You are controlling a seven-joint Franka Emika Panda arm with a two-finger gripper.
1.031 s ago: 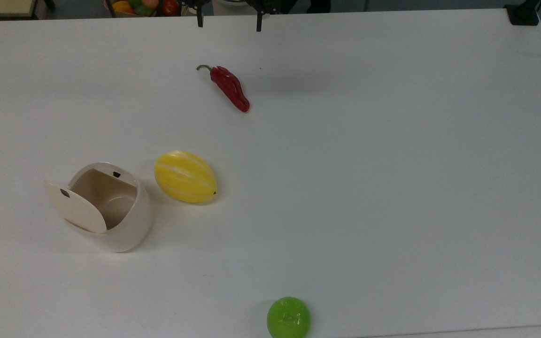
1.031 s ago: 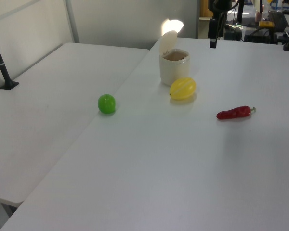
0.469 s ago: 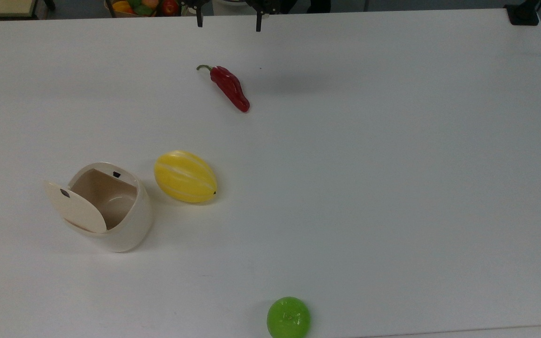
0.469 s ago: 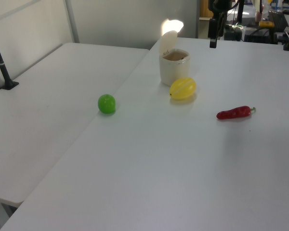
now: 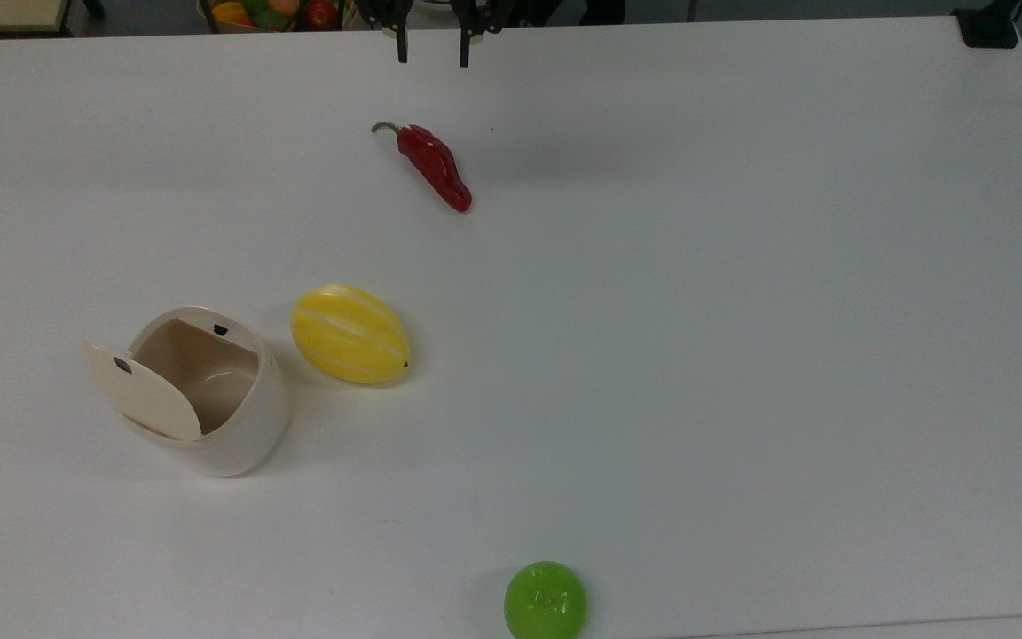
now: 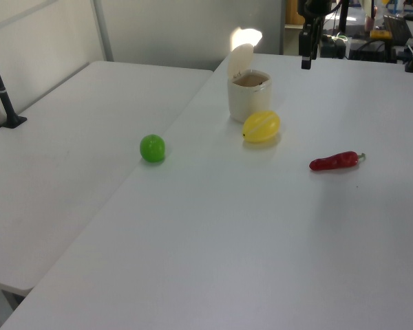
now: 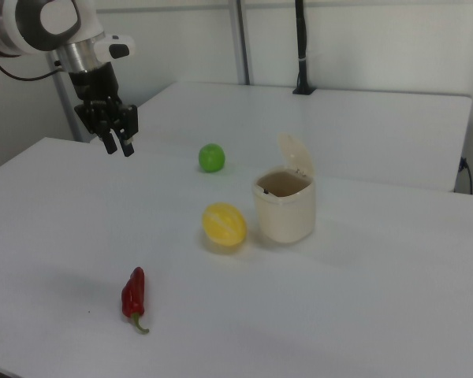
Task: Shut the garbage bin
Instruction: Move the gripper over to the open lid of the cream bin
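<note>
The garbage bin [image 5: 245,435] is a cream-white tub on the white table, on the top view's left. Its flat lid [image 5: 143,390] stands swung up, and the tan inside shows. The bin [image 6: 248,100] appears in the left view with its lid [image 6: 241,55] upright, and the right view shows the bin [image 7: 284,213] too. My gripper [image 5: 433,55] hangs in the air at the table's far edge, well away from the bin and beyond the red pepper. Its fingers stand apart with a narrow gap and hold nothing. The gripper [image 7: 119,148] points down in the right view.
A yellow melon [image 5: 349,334] lies right beside the bin. A red chili pepper [image 5: 434,166] lies below the gripper, toward the table's far side. A green ball [image 5: 545,600] sits at the near edge. A basket of fruit [image 5: 267,13] stands beyond the table.
The gripper's fingers have drawn closer together, the gap roughly halving. The bin, its lid and the other objects have not moved.
</note>
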